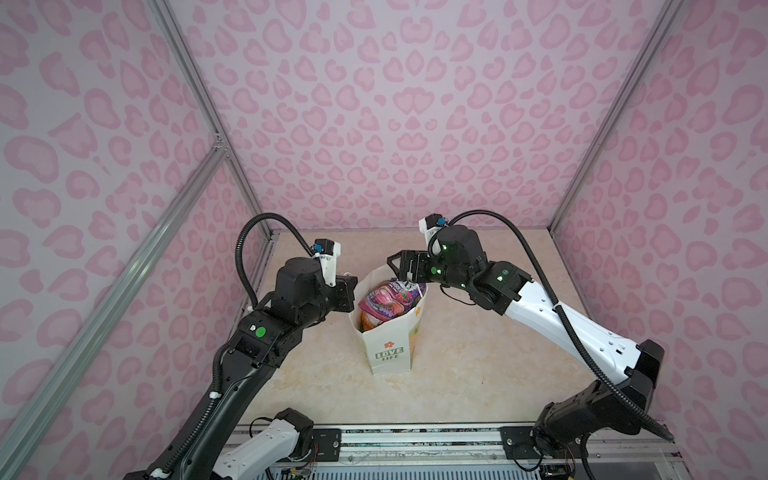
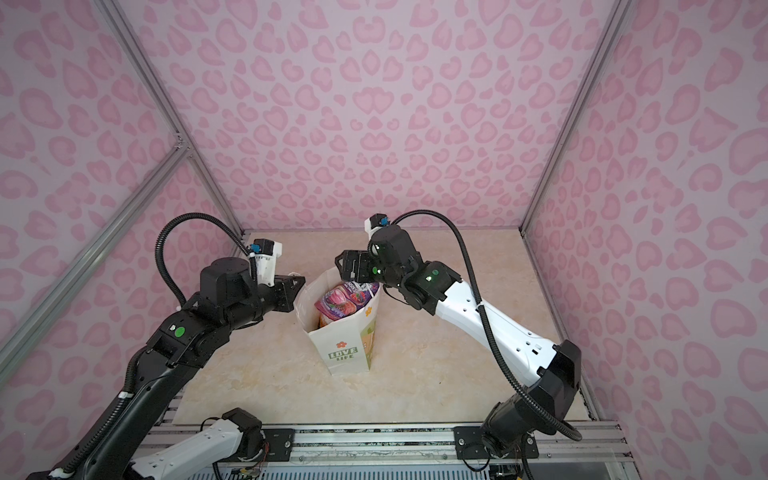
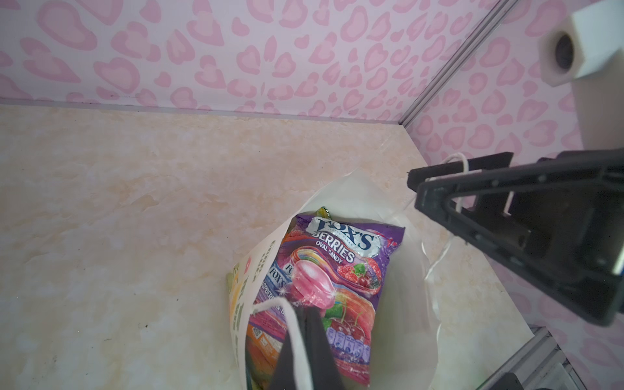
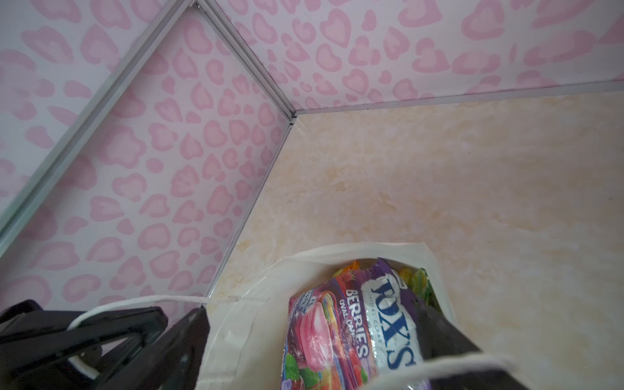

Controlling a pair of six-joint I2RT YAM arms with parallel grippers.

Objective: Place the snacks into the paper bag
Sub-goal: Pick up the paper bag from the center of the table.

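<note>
Beneath the purple packet (image 3: 337,270), the other snacks (image 4: 417,278) lay mostly hidden inside the paper bag (image 1: 388,353) (only orange and yellow-green slivers showed); their print was unreadable.

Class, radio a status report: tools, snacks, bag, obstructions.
Left tool shut inside loop of cord handle. Right tool open over paper bag, other cord close by. Snacks inside, purple packet topmost.

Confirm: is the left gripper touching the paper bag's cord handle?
Touching. The left wrist view shows the white cord handle looped over the shut left gripper, over the open paper bag.
</note>
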